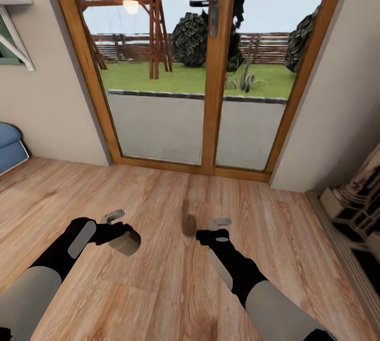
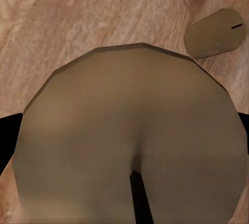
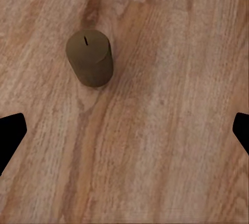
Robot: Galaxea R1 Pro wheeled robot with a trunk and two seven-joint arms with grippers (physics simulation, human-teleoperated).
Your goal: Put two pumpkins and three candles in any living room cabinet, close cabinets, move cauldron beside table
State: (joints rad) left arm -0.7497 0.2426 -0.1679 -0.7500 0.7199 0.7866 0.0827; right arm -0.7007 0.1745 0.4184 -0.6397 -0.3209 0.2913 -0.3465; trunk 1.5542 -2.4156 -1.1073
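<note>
Your left gripper (image 1: 120, 231) has its jaws pinching a candle (image 1: 125, 242), held just above the wood floor (image 1: 158, 288); up close its beige end (image 2: 129, 141) faces the wrist camera. A second candle (image 1: 189, 225) stands upright on the floor just beside your right gripper (image 1: 208, 227), apart from it. Right jaws spread wide, nothing between them. Glass patio door (image 1: 206, 66) is beyond that candle.
</note>
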